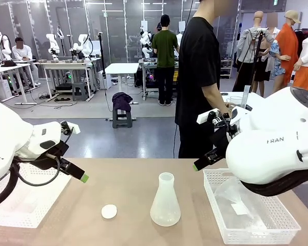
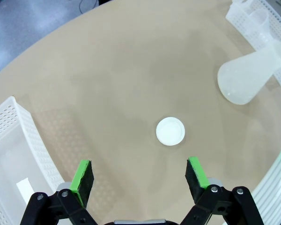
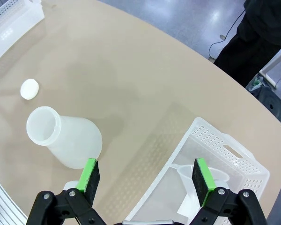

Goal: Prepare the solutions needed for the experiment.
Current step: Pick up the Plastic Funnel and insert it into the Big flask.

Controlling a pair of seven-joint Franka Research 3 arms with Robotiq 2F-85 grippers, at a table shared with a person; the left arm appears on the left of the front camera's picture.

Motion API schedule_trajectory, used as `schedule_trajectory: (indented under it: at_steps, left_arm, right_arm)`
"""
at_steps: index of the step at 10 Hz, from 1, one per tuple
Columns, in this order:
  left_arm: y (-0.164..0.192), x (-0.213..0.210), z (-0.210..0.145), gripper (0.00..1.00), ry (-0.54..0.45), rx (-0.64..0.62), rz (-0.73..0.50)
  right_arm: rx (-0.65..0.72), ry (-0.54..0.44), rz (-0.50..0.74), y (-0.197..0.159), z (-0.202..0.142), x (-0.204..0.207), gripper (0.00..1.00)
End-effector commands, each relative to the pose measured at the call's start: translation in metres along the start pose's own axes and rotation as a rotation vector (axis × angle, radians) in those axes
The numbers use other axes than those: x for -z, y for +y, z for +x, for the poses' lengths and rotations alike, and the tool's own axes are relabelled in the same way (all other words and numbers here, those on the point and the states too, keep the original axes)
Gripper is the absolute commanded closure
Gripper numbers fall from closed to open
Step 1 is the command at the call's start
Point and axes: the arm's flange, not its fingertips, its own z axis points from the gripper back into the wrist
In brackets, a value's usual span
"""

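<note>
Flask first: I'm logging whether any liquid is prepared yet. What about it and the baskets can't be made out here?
Liquid in the flask: front view, frosted wall hides any level.
Funnel in the right basket: right wrist view, partly behind the right pincer.
Left basket: front view, left arm covers part.

Solutions too faint to tell through frosted flask point(image 1: 165, 207), standing upright, uncapped, mid-table

You were working in a lab hall: rows of white workbenches point(image 1: 66, 64) stood on a grey floor point(image 1: 143, 138), cables point(image 1: 59, 104) trailed across it, glass partitions point(image 1: 115, 31) ran behind, and a frosted conical flask point(image 1: 165, 204) stood on your beige table point(image 1: 123, 179).
</note>
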Motion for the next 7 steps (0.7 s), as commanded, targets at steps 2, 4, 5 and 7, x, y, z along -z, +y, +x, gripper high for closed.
schedule_trajectory:
  at_steps: [2, 4, 5, 7]
  left_arm:
    - [0.0, 0.0, 0.0, 0.0, 0.0, 0.0, 0.0]
    - [0.023, 0.006, 0.007, 0.0, -0.142, -0.338, -0.306]
    - [0.03, 0.008, 0.009, 0.0, -0.169, -0.389, -0.401]
    - [0.047, 0.017, 0.01, 0.0, -0.193, -0.52, -0.535]
  right_arm:
    - [0.0, 0.0, 0.0, 0.0, 0.0, 0.0, 0.0]
    - [0.26, -0.097, 0.147, -0.008, -0.001, 0.013, 0.0]
    - [0.339, -0.125, 0.227, -0.013, -0.001, 0.018, 0.0]
    - [0.493, -0.18, 0.339, -0.023, 0.002, 0.025, 0.0]
